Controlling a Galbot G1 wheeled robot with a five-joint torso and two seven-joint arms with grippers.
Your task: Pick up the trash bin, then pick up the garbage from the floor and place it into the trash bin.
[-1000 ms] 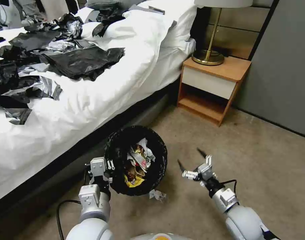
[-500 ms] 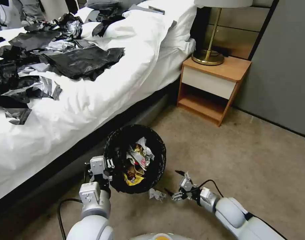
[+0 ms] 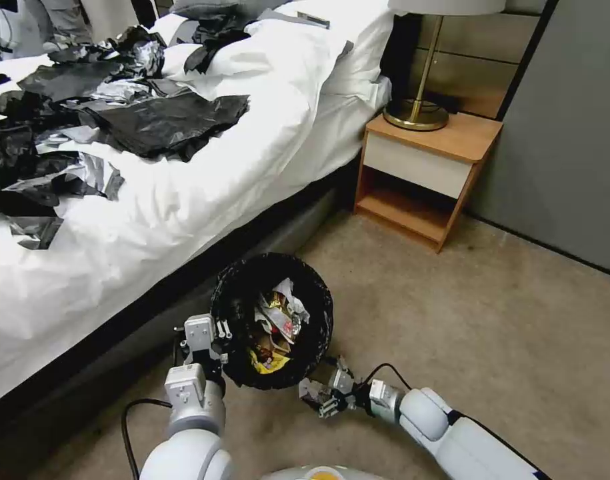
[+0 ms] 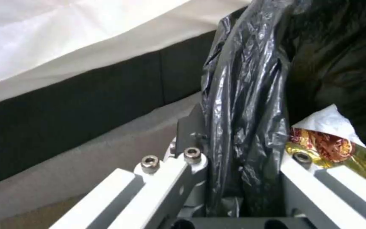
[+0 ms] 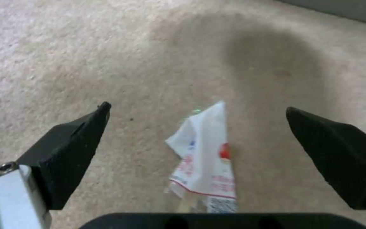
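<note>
A hotel-style bedroom is seen from above, floored in beige carpet [image 3: 518,320]. On the left, a bed [image 3: 185,193] made up in white linen is strewn with crumpled black plastic sheets [image 3: 158,123]; its dark base runs diagonally down toward the robot. At the lower left, the left gripper [image 3: 215,337] is clamped on the left rim of the trash bin [image 3: 235,300], which is held above the carpet just beside the bed base. In the left wrist view the black liner [image 4: 242,127] is pinched between the fingers [image 4: 179,178], and a gold and red wrapper [image 4: 331,149] lies inside with other litter. The bin's white body is hidden under the liner. Just right of the bin, a small white wrapper with red print [image 3: 311,390] lies on the carpet. The right gripper [image 3: 325,400] is lowered around it, the fingers [image 5: 73,149] spread wide to either side without touching, and the wrapper's near end is cut off by the gripper body. Farther right, a wooden nightstand [image 3: 445,143] carries a brass lamp [image 3: 418,110], its shade cropped at the top edge, beside a grey wall panel [image 3: 571,133].
</note>
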